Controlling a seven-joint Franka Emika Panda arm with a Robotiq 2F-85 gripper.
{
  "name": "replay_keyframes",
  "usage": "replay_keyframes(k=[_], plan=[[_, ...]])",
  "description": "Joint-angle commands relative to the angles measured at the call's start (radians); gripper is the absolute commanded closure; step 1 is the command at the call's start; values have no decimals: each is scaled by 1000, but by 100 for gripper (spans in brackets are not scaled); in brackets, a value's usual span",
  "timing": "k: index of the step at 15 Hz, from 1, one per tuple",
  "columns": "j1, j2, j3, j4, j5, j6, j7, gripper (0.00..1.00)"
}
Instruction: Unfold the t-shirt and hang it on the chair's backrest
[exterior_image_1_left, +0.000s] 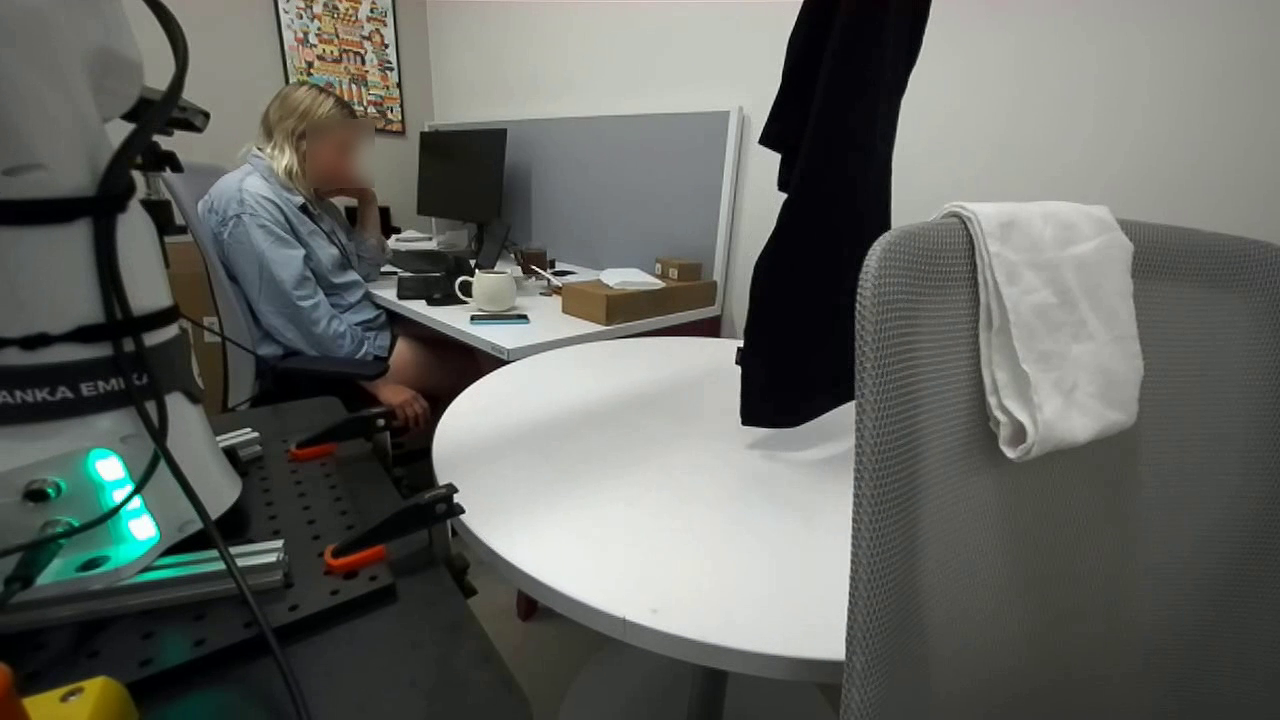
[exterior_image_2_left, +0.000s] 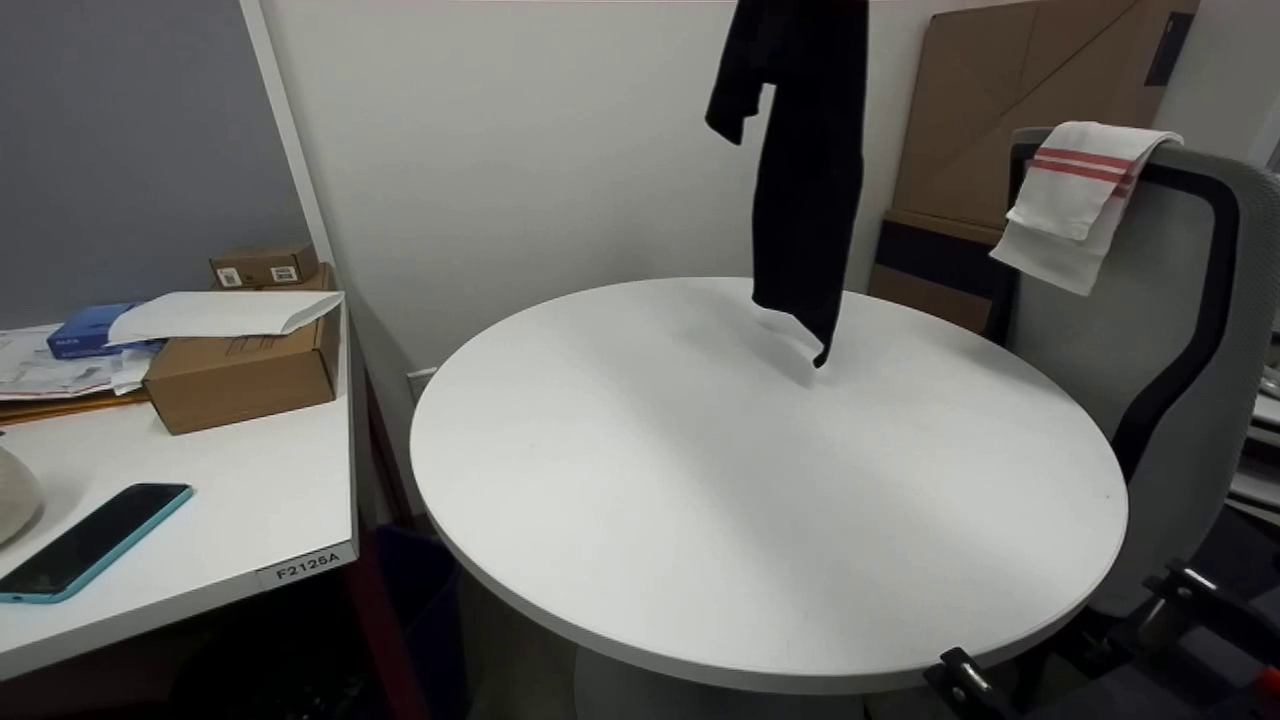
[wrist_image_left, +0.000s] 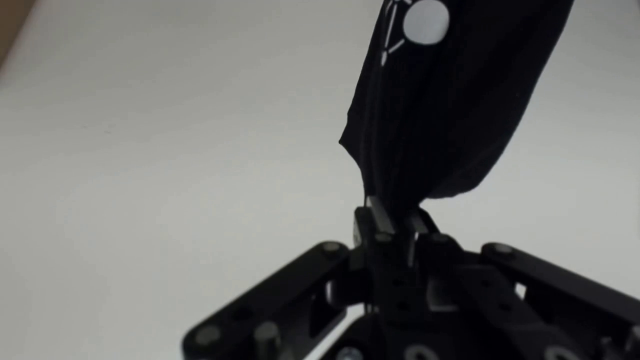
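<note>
Wrist view showed the black t-shirt (wrist_image_left: 450, 97) clenched between the jaws of the gripper (wrist_image_left: 398, 212). Both exterior views placed the t-shirt hanging over the round table (exterior_image_2_left: 700, 500), apart from the chair's backrest (exterior_image_1_left: 980, 570), where a red-striped white cloth (exterior_image_2_left: 1085, 200) lay draped. A person (exterior_image_1_left: 290, 250) sat at a desk (exterior_image_2_left: 270, 470).

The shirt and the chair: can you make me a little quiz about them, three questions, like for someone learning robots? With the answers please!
1. What grips the shirt: (a) a hook, (b) the end effector, (c) a peg?
2. Fill in: in an exterior view, the white cloth on the chair shows ____ stripes.
3. True or false: the shirt already hangs on the chair.

Key: 1. b. 2. red. 3. False; it hangs over the table.
</note>
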Motion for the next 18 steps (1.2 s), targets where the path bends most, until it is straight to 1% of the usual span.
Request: replay_keyframes(k=[1, 3, 6, 13, 18], plan=[[18, -121, -103, -167, 30, 51, -22, 98], [21, -133, -152, -192, 9, 49, -17, 98], [17, -123, -211, -196, 1, 38, -16, 98], [-11, -62, -321, -120, 13, 12, -52, 98], [-56, -47, -391, -83, 18, -9, -54, 98]])
